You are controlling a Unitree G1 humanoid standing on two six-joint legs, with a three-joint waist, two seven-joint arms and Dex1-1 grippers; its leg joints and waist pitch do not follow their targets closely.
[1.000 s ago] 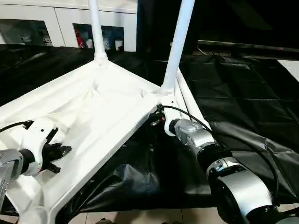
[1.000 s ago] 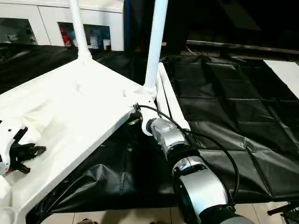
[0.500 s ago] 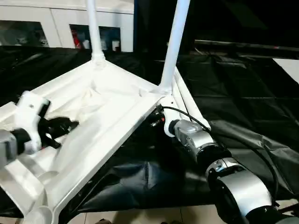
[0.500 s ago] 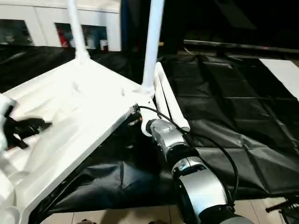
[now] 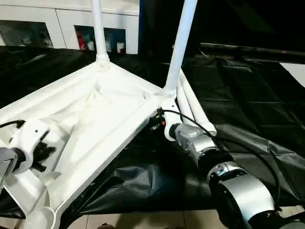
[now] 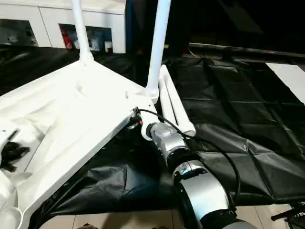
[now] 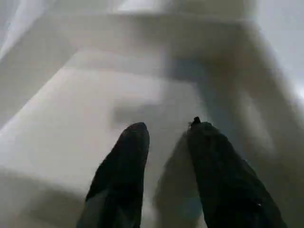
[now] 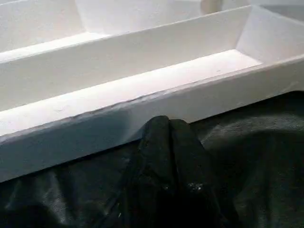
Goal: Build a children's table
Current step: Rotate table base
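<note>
The children's table lies upside down and tilted, its white ribbed underside [image 5: 112,112] facing me. Two white legs stand in the far corner sockets, one at the back [image 5: 98,28] and one at the right corner [image 5: 180,47]. Two more legs [image 6: 175,109] lie side by side on the black sheet just right of that corner. My left gripper [image 7: 166,130] hovers open over the underside near its left end [image 5: 40,153], with nothing between the fingers. My right gripper [image 8: 164,127] is shut, its tips against the outside of the table's rim [image 8: 142,111] below the right corner [image 5: 159,121].
A black sheet [image 5: 248,105] covers the work table under and to the right of the children's table. A white cabinet with glass doors [image 5: 28,28] runs along the back. Light floor tiles [image 5: 143,222] show at the near edge. A round socket [image 5: 40,217] sits at the table's near corner.
My left arm swung up over the underside half a second ago and has come back down toward the near left end. The right arm stays at the rim.
</note>
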